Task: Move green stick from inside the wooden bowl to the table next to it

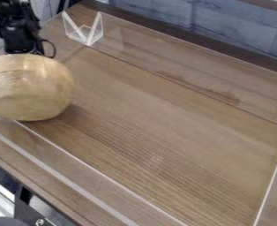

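Wooden bowl [28, 86] tipped, rounded outside toward camera; contents hidden. Gripper [23, 48] closed just behind the bowl, probably touching its rim.

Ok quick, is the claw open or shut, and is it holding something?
Claw: shut, down behind the wooden bowl. Its tips are hidden, so I cannot tell if it holds anything.

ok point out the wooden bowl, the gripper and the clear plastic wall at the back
wooden bowl [29, 86], camera view, on its rounded outer side
gripper [22, 46], camera view, at its dark lower end behind the bowl
clear plastic wall [194, 64], camera view, on the back pane
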